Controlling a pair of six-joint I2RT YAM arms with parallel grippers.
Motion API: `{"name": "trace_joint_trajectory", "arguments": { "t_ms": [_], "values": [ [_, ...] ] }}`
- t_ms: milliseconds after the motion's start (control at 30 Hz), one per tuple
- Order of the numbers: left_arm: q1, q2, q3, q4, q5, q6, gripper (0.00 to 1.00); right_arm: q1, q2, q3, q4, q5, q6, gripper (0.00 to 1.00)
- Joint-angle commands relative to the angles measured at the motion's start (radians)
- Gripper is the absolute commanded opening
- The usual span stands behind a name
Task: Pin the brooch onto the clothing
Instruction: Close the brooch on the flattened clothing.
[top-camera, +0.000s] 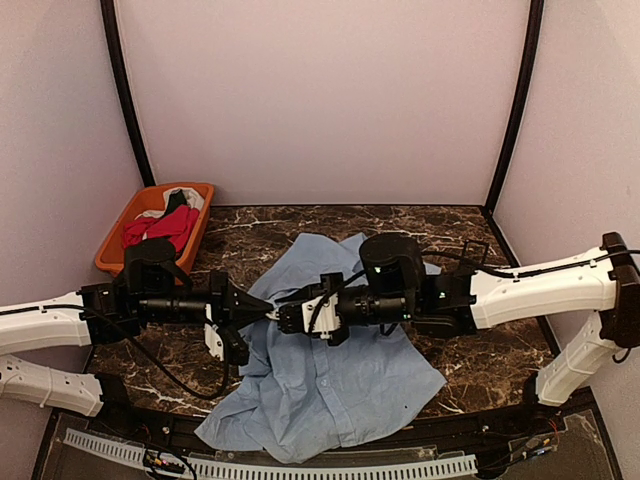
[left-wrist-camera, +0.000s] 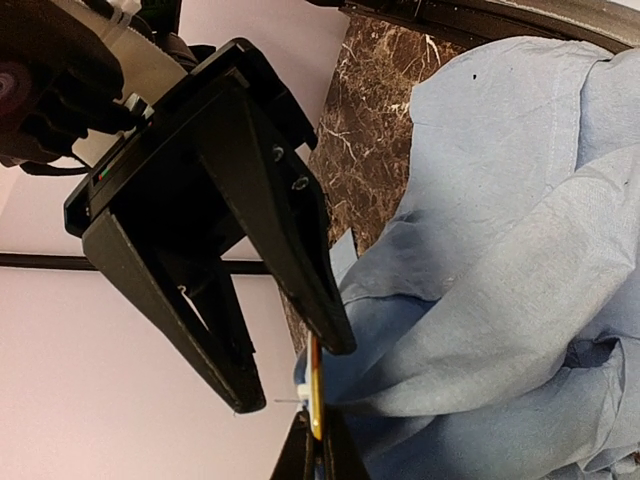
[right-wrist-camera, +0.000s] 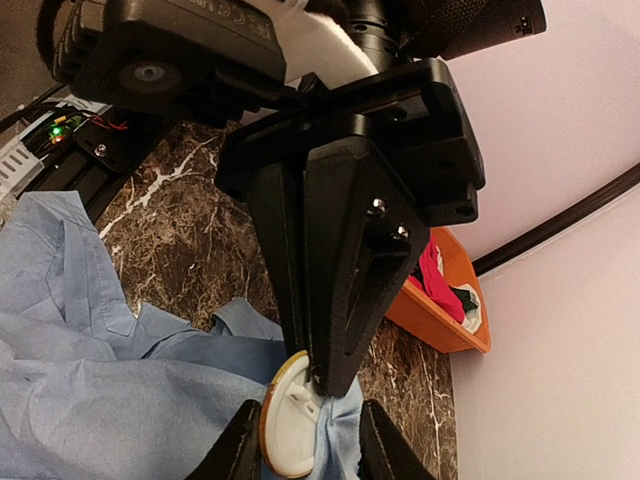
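Top external view is showing the clothing (top-camera: 330, 390), a light blue shirt, lying crumpled on the marble tabletop (top-camera: 480, 350), with both arms meeting tip to tip above the side of it nearer the left arm; an orange bin (top-camera: 110, 250) holding red, black and white garments (top-camera: 165, 225) is sitting at the far left corner. Right wrist view is showing the left gripper pinching narrow on the brooch (right-wrist-camera: 288, 425), a white disc with a gold rim, just beside a raised fold of the clothing. The right gripper is standing part open, its fingers (left-wrist-camera: 300, 270) flanking the brooch without clamping it.
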Motion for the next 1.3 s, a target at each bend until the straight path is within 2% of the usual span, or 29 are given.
{"name": "trace_joint_trajectory", "arguments": {
  "t_ms": [0, 200, 400, 633, 733, 867, 933, 1067, 1267],
  "values": [
    [-0.009, -0.010, 0.017, -0.051, 0.033, 0.024, 0.01, -0.004, 0.018, 0.040, 0.001, -0.011, 0.012, 0.32],
    [-0.012, -0.013, 0.019, -0.059, 0.038, 0.025, 0.01, -0.005, 0.022, 0.044, -0.008, -0.025, 0.007, 0.31],
    [-0.012, -0.025, 0.012, -0.037, 0.045, 0.005, 0.01, -0.006, 0.031, 0.050, -0.021, -0.041, 0.011, 0.22],
    [-0.012, -0.031, 0.009, -0.001, 0.109, -0.043, 0.01, -0.010, 0.016, 0.048, -0.024, -0.023, 0.041, 0.23],
    [-0.012, -0.049, 0.004, 0.020, 0.124, -0.067, 0.01, -0.010, -0.036, 0.037, -0.034, -0.024, 0.089, 0.28],
    [-0.012, -0.071, -0.002, 0.042, 0.142, -0.095, 0.01, -0.016, -0.130, -0.007, -0.023, -0.047, 0.133, 0.47],
    [-0.012, -0.073, -0.002, 0.050, 0.151, -0.101, 0.01, -0.021, -0.158, -0.017, -0.019, -0.049, 0.142, 0.52],
    [-0.011, -0.077, -0.002, 0.084, 0.193, -0.131, 0.01, -0.042, -0.164, -0.012, -0.025, -0.073, 0.162, 0.55],
    [-0.011, -0.080, -0.001, 0.096, 0.210, -0.146, 0.01, -0.045, -0.155, 0.005, -0.113, -0.193, 0.162, 0.57]
  ]
}}
